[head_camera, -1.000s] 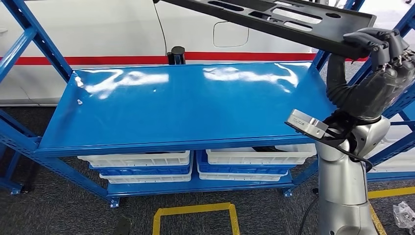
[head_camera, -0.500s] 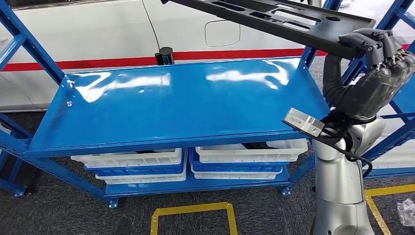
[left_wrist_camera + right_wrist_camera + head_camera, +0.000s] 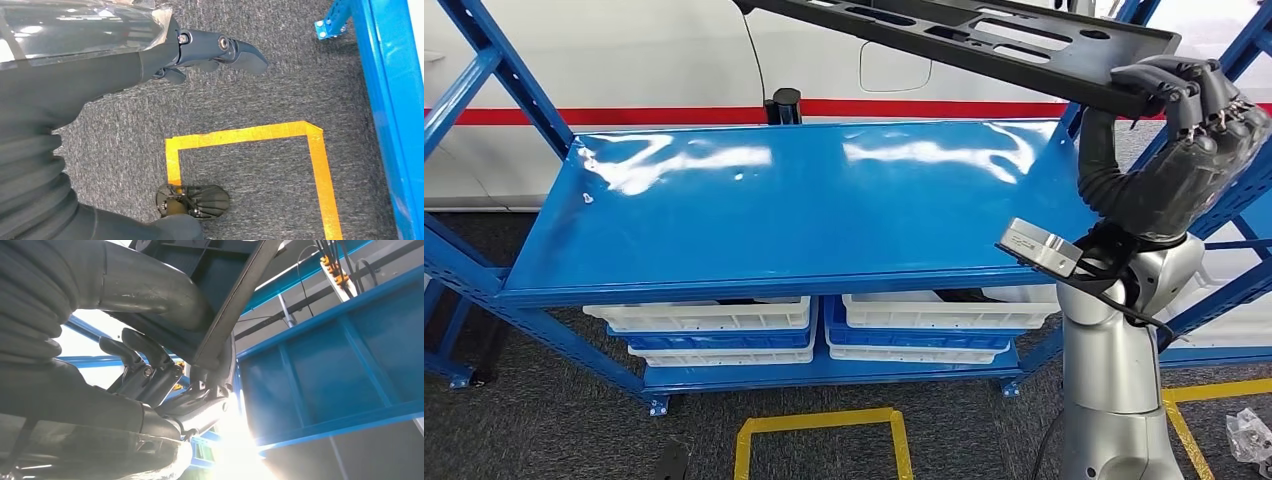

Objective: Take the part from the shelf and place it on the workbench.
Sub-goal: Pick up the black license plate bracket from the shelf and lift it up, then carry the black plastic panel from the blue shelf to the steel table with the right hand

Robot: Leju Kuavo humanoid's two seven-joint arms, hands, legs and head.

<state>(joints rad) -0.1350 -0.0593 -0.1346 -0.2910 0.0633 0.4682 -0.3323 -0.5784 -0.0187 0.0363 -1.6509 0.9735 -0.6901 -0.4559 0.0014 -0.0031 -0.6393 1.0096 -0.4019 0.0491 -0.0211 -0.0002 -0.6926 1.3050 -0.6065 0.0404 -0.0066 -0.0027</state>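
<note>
Nearest, at five o'clock in the head view, the silver right arm rises to the right hand (image 3: 1199, 105) at two o'clock, fingers clamped on one end of the long black part (image 3: 984, 38), held above the blue shelf (image 3: 804, 215). White bins (image 3: 704, 322) sit beneath. The left hand (image 3: 210, 52) hangs over grey carpet, fingers loosely apart, holding nothing.

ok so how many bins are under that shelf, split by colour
white bins: 4
blue bins: 2
total: 6, in two stacks on the lower level of the blue shelf, one blue between two white in each
</note>
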